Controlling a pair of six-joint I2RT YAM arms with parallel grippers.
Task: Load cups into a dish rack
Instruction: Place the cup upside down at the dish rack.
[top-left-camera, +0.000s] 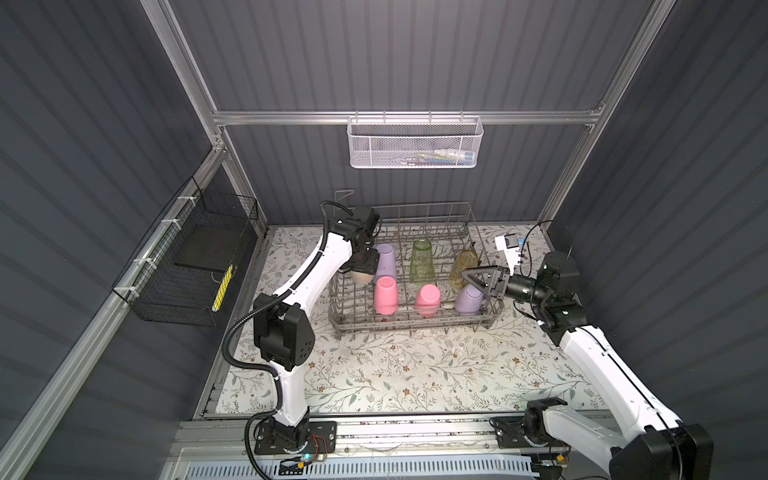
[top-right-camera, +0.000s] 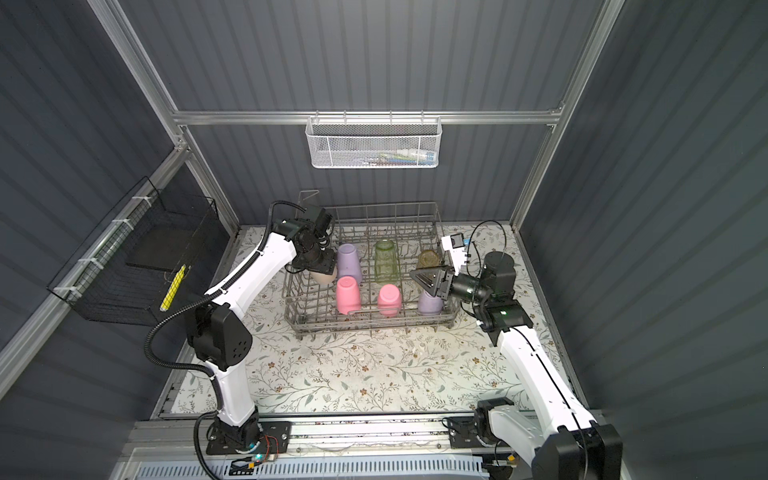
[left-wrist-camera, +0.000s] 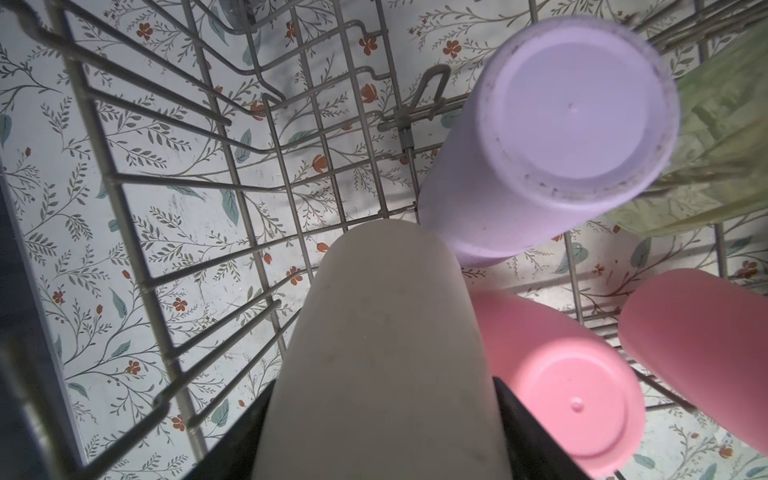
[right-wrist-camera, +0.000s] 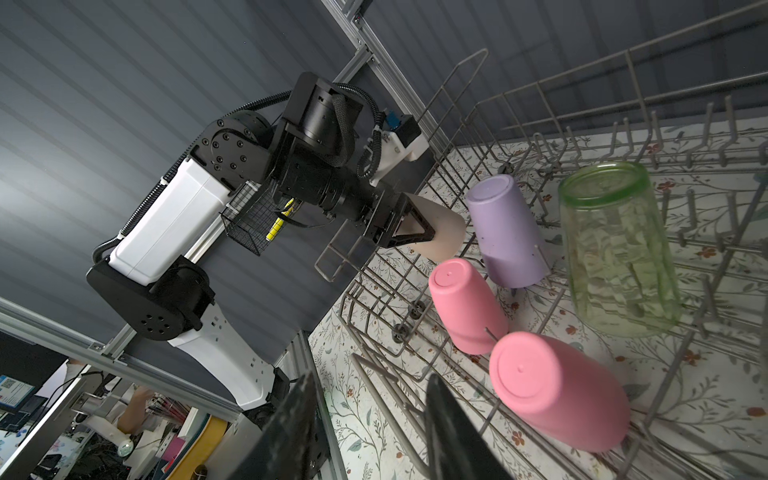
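At the far side of table (top-left-camera: 395, 374), rack (top-left-camera: 415, 325) with six cups inside. In far row, from left to right: far lilac cup (top-left-camera: 385, 261), green cup (top-left-camera: 422, 262), amber cup (top-left-camera: 463, 268). In near row: left pink cup (top-left-camera: 385, 296), middle pink cup (top-left-camera: 428, 300), near lilac cup (top-left-camera: 469, 300). Both pink ones and far lilac cup with base up; middle pink cup and near lilac cup leaning on the tines. Green cup (right-wrist-camera: 615, 249) also base up, well seen from right wrist. For amber cup, not possible to tell which end up.

Held by left gripper (top-left-camera: 360, 271): beige cup (top-left-camera: 360, 280), above the left edge of rack, just beside far lilac cup. Jaws wide apart, yet pressed on both sides of the cup body; in left wrist view, black fingers (left-wrist-camera: 245, 449) at each side of beige cup (left-wrist-camera: 382, 353), with its free end pointing down into the rack. Not possible to tell whether touching the wires or not.

Above the right part of rack: right gripper (top-left-camera: 473, 281), over near lilac cup and close to amber cup. Jaws about half open, nothing between them; in right wrist view, gap of right gripper (right-wrist-camera: 370, 440) showing only table and wires.
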